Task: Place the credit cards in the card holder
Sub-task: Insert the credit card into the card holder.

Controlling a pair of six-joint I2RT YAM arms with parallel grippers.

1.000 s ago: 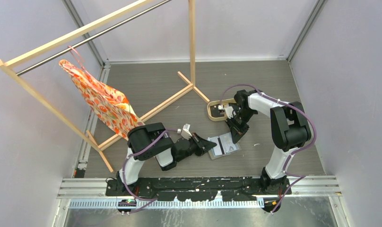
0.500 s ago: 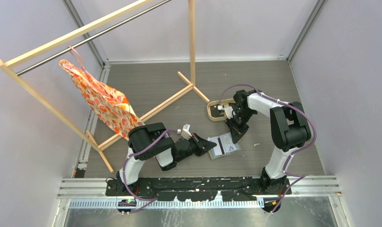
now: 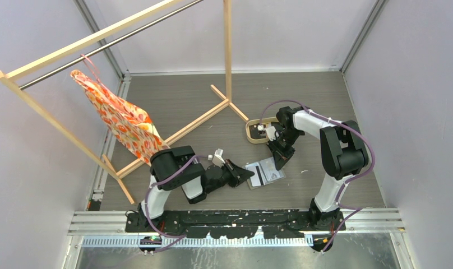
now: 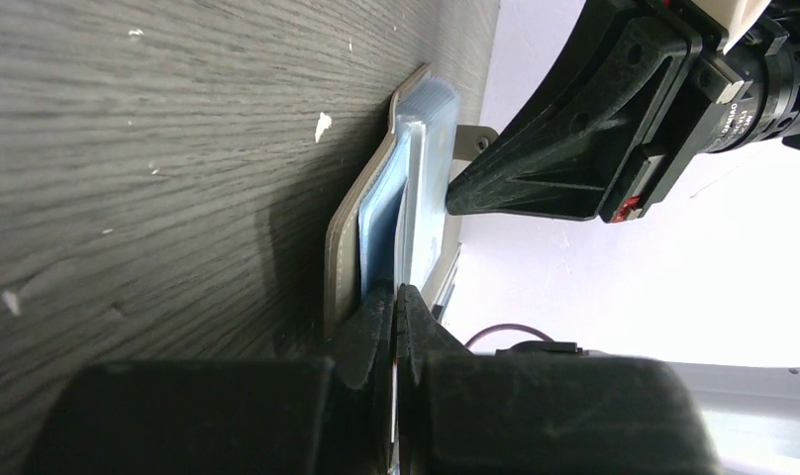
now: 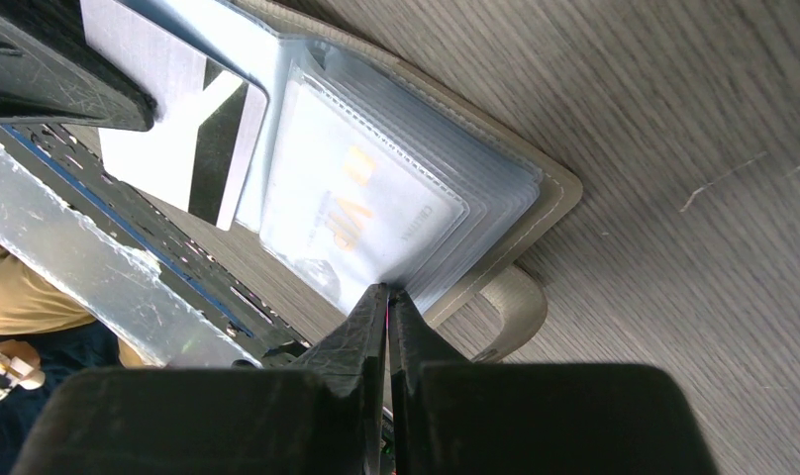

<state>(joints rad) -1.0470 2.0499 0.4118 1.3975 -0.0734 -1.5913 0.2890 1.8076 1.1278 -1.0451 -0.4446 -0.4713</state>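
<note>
The grey card holder (image 3: 267, 171) lies open on the table between both arms, its clear sleeves fanned out (image 5: 515, 213). My left gripper (image 3: 249, 173) is shut on a whitish credit card with a black stripe (image 5: 173, 119), whose far end lies in among the sleeves at the holder's left edge. In the left wrist view the card shows only as a thin white edge between the shut jaws (image 4: 395, 292), beside the grey cover (image 4: 351, 233). My right gripper (image 5: 388, 290) is shut on the edge of a clear sleeve at the holder's right side (image 3: 280, 162). A pale card marked VIP (image 5: 351, 213) sits inside a sleeve.
An oval wood-rimmed tray (image 3: 249, 133) stands just behind the right gripper. A wooden clothes rack (image 3: 228, 50) spreads its feet over the back left of the table, with an orange floral bag (image 3: 120, 120) hanging on it. Grey walls close in both sides.
The left wrist has shifted slightly left and nearer, still holding the card at the holder. The right arm and the holder have not visibly moved.
</note>
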